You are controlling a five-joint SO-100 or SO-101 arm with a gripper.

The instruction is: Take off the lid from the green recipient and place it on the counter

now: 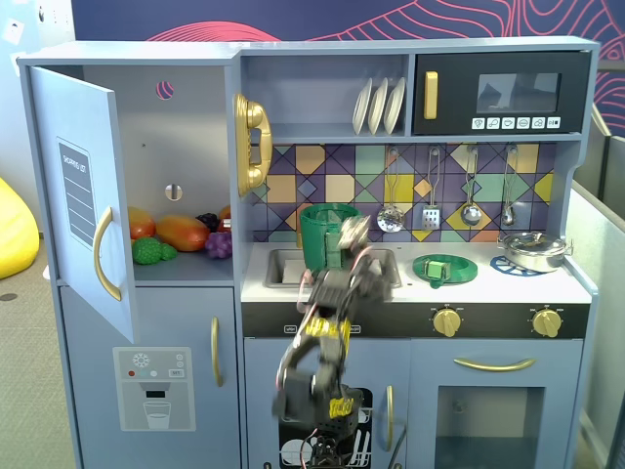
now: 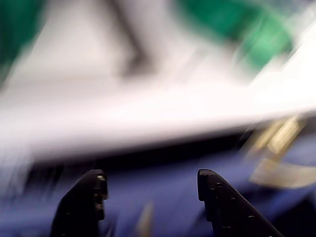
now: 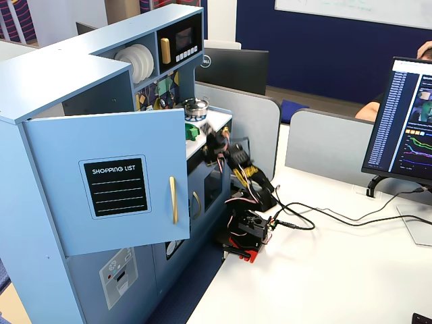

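Observation:
The green recipient stands uncovered at the sink recess of the white counter. The lid, a flat green disc with a small raised handle, lies on the counter to the right of the sink in a fixed view. It also shows in a fixed view as a green patch. My gripper is blurred by motion in front of the recipient. In the wrist view my gripper is open and empty. It is over the counter's front edge, with green blurs at the top left and top right.
A silver pan sits on the right burner. Utensils hang on the tiled back wall. The cupboard door stands open at the left, with toy food inside. Yellow knobs line the front panel.

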